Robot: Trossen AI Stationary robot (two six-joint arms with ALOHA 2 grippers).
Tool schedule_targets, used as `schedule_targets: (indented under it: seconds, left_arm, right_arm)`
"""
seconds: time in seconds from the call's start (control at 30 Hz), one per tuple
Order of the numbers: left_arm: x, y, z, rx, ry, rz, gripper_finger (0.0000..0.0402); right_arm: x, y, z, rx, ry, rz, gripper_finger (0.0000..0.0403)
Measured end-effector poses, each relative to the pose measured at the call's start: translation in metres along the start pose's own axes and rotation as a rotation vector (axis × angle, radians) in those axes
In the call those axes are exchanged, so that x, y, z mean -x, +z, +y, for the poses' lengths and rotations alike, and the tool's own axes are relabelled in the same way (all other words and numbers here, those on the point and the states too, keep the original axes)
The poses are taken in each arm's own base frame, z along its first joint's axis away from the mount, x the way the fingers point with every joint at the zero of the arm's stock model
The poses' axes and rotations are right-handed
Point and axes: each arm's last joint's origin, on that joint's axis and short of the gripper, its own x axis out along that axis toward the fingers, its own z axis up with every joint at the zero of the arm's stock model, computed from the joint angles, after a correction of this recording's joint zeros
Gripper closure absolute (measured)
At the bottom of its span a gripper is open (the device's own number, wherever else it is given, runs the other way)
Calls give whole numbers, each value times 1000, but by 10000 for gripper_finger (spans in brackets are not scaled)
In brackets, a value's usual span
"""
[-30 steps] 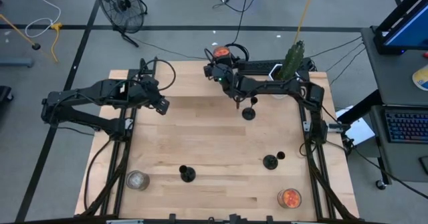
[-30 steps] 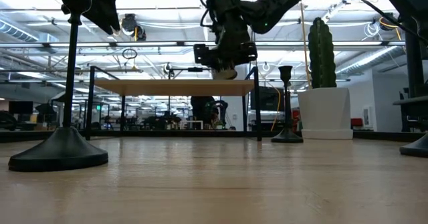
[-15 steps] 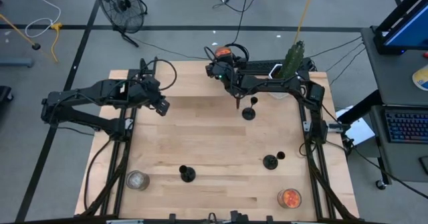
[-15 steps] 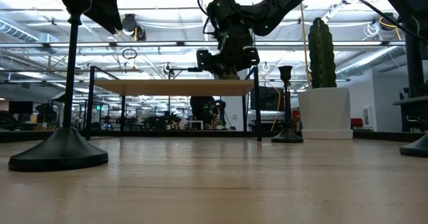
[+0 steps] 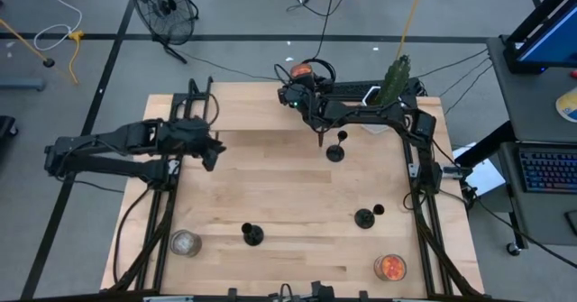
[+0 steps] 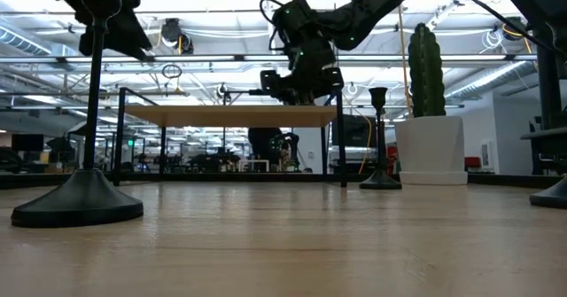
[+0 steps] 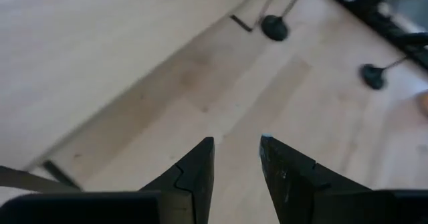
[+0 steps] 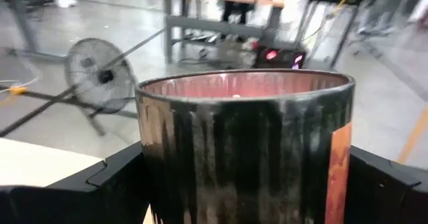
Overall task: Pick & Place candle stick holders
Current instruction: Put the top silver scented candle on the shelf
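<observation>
Right gripper (image 5: 305, 78), top centre, clasps an orange-filled glass jar (image 8: 244, 147); carry it level. Left gripper (image 7: 237, 158) hangs empty, part-open.

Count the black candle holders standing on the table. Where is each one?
3. One holder stands toward the far side, just below the right arm. One stands near the front, left of centre. One stands near the front right. None looks hidden.
</observation>
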Motion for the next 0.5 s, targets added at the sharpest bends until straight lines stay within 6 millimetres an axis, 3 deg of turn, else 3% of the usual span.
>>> schedule_targets:
  seconds: [0.5]
  left_arm:
    - [0, -10, 4, 34, -94, -17, 275]
  right_arm:
    - [12, -2, 8, 98, 28, -5, 43]
